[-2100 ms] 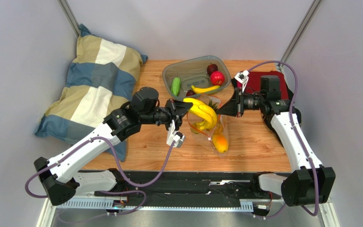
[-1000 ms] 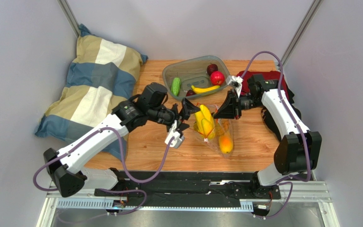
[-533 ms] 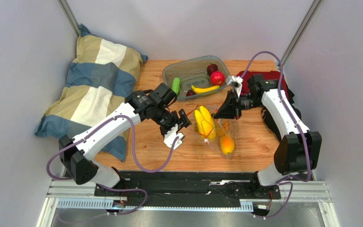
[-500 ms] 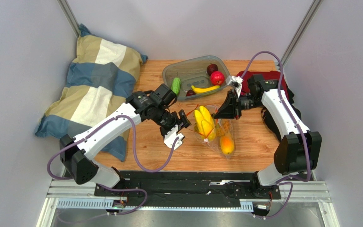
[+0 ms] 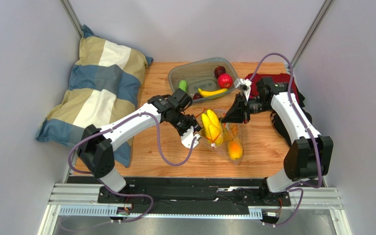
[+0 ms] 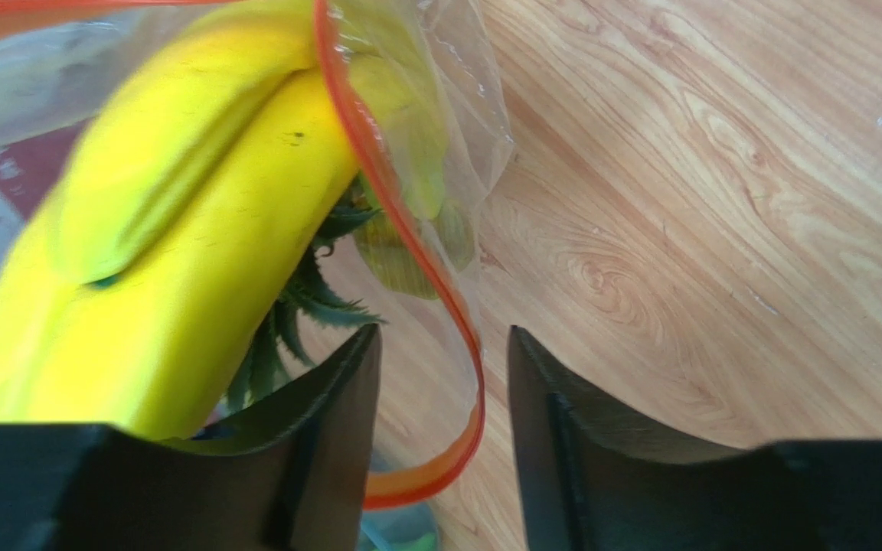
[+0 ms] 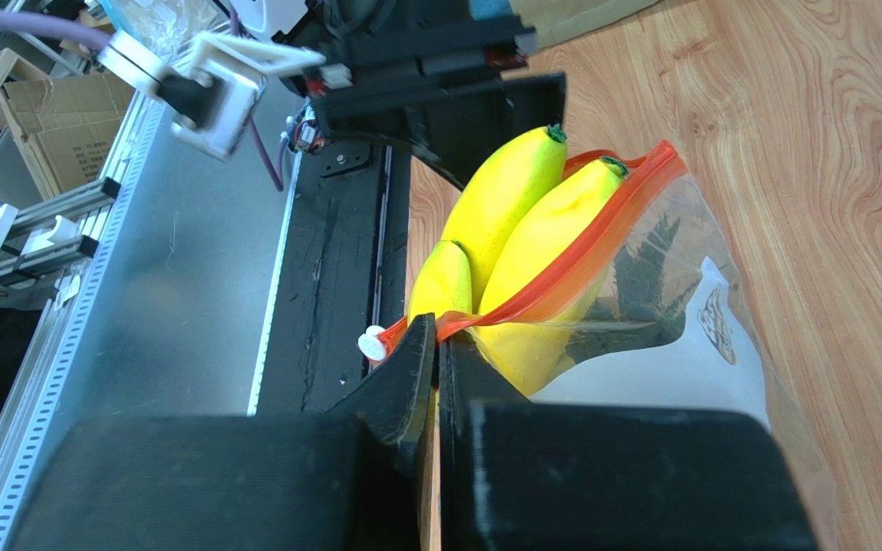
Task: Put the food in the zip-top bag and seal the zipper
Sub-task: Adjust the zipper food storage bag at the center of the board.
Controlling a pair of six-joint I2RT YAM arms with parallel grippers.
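Zip-top bag [image 5: 223,139] lies in the middle of the bench [image 5: 268,147], between the two claws, mouth toward the tray and gaping. Contents: a bunch of yellow bananas [image 5: 211,126] with tips poking out past the mouth, a pineapple [image 6: 313,293] (only green leaves readable through the plastic), and an orange-yellow mango [image 5: 234,149] down at the closed end. Zipper [image 6: 477,396] is unsealed. Right claw [image 7: 434,339] is clamped tight on the zipper lip right beside the white slider [image 7: 370,342], lifting that edge. Read: it anchors the mouth up and open so loading doesn't drag the bag. Left claw [image 6: 442,344] has jaws apart, straddling the opposite zipper lip, bananas just beside one jaw, nothing pinched. It is probably lining up to grab that lip or nudge the bananas deeper. The seal won't run while banana tips cross the zipper line. Tray [image 5: 175,74] at the far side of the bench holds the rest: green cucumber [image 5: 182,86], single banana [image 5: 212,91], red round fruit [image 5: 225,81], dark purple fruit [image 5: 219,70], plus another dark round one half hidden by the tray's near rim. Loading looks partly done. Further out: striped pillow [image 5: 97,83] overhanging the bench's left edge, and a dark red pad [image 5: 268,78] under the right arm, can't tell what it is.
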